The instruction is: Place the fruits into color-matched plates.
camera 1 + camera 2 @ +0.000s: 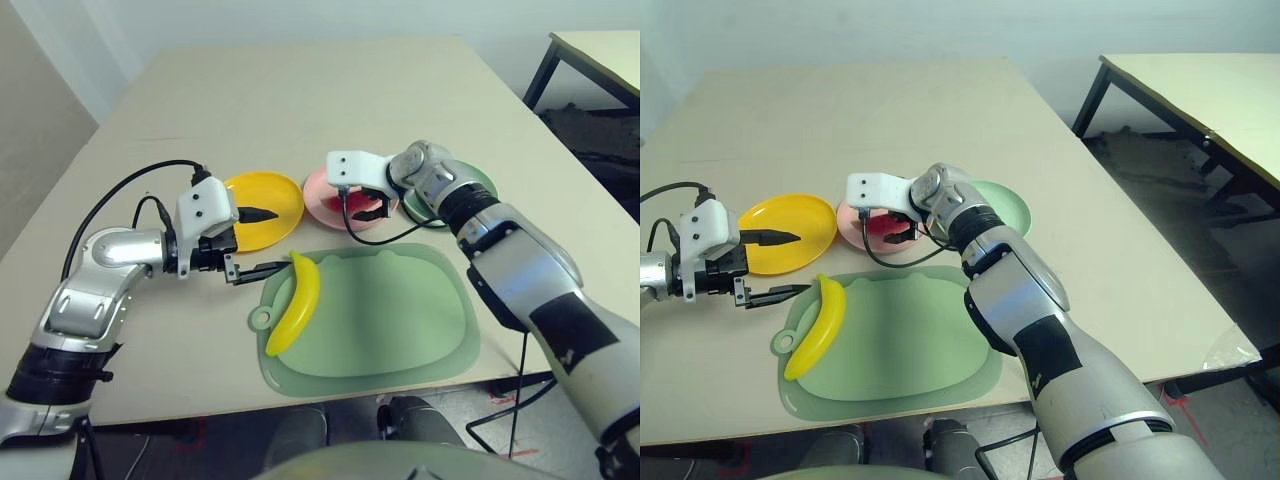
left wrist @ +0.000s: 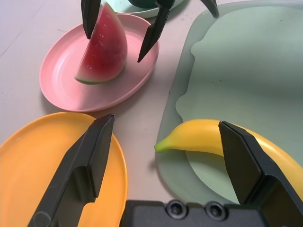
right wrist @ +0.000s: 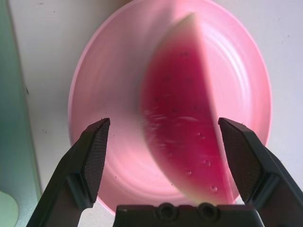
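The yellow banana (image 1: pixel 297 300) lies on the left edge of the pale green cutting mat (image 1: pixel 400 320). My left gripper (image 1: pixel 262 240) is open, between the yellow-orange plate (image 1: pixel 275 190) and the banana's upper tip, touching neither. The watermelon wedge (image 3: pixel 184 137) lies in the pink plate (image 3: pixel 109 94). My right gripper (image 1: pixel 365 207) is open above it, its fingers (image 2: pixel 90 19) either side of the wedge. My right arm covers most of the mint green plate (image 1: pixel 1008 205). A dark green bit in that plate (image 2: pixel 142 3) may be the avocado.
The three plates stand in a row behind the mat, near the table's (image 1: pixel 300 90) middle. A black cable (image 1: pixel 120 185) loops off my left wrist over the table. A second table (image 1: pixel 1200 90) stands to the right.
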`<state>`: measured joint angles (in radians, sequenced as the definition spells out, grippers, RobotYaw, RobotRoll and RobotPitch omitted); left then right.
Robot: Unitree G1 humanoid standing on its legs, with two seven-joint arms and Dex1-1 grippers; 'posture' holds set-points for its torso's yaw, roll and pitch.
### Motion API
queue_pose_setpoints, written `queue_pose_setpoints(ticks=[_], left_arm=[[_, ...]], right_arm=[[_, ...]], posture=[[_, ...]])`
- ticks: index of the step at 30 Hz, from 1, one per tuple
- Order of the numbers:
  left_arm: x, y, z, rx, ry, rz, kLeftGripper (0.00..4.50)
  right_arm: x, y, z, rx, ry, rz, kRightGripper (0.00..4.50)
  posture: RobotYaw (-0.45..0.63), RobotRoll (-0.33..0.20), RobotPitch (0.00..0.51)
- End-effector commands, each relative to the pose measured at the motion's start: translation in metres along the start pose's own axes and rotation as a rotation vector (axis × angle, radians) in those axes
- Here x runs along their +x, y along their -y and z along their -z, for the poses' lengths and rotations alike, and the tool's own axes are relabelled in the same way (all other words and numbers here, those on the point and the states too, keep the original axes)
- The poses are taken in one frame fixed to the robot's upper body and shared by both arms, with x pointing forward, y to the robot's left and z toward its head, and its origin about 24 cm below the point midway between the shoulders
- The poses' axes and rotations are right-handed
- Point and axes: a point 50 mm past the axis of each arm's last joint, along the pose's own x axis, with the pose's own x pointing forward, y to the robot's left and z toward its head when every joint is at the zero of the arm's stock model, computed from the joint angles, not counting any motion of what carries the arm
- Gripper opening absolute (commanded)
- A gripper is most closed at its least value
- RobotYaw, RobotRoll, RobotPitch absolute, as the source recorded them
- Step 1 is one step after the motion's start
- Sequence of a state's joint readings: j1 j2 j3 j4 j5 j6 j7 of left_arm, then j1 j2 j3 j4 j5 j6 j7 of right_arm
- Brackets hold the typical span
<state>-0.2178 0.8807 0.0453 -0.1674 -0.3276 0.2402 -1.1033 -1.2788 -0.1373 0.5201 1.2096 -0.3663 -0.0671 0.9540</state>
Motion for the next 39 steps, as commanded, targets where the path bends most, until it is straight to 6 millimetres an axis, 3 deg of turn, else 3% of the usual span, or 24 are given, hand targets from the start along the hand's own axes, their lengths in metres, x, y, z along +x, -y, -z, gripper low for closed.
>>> queue_pose_setpoints(ticks=[1, 7, 13, 16, 18, 23, 28, 39], left_arm=[[0.001, 0.0, 0.001, 0.023, -0.01, 0.017, 4.5], [-0.006, 0.0, 0.001, 0.15, -0.03, 0.033, 4.5], [-0.011, 0.0, 0.004, 0.263, -0.049, 0.06, 4.5], [-0.012, -0.004, -0.004, 0.326, -0.018, 0.064, 4.5], [-0.013, -0.008, -0.011, 0.364, -0.002, 0.059, 4.5], [-0.017, -0.016, -0.019, 0.42, -0.013, 0.075, 4.5], [-0.013, -0.016, -0.022, 0.434, -0.009, 0.099, 4.5], [0.001, -0.026, -0.028, 0.575, -0.09, 0.227, 4.5]], right_arm=[[-0.012, 0.007, -0.007, -0.006, 0.065, -0.014, 4.46], [-0.055, 0.001, -0.008, 0.103, 0.273, -0.134, 4.46], [-0.088, -0.051, 0.025, 0.389, 0.5, -0.186, 4.46], [-0.095, -0.067, 0.022, 0.534, 0.609, -0.124, 4.46], [-0.097, -0.081, 0.024, 0.607, 0.667, -0.05, 4.46], [-0.099, -0.127, 0.019, 0.577, 0.718, 0.008, 4.46], [-0.096, -0.141, 0.021, 0.651, 0.779, 0.117, 4.46], [-0.07, -0.183, 0.064, 0.551, 0.836, 0.227, 4.46]], posture=[[0.08, 0.0, 0.035], [0.11, 0.0, 0.038], [0.11, 0.0, 0.033], [0.1, 0.0, 0.032], [0.1, 0.0, 0.031], [0.09, 0.0, 0.026], [0.08, 0.0, 0.019], [0.1, 0.0, 0.008]])
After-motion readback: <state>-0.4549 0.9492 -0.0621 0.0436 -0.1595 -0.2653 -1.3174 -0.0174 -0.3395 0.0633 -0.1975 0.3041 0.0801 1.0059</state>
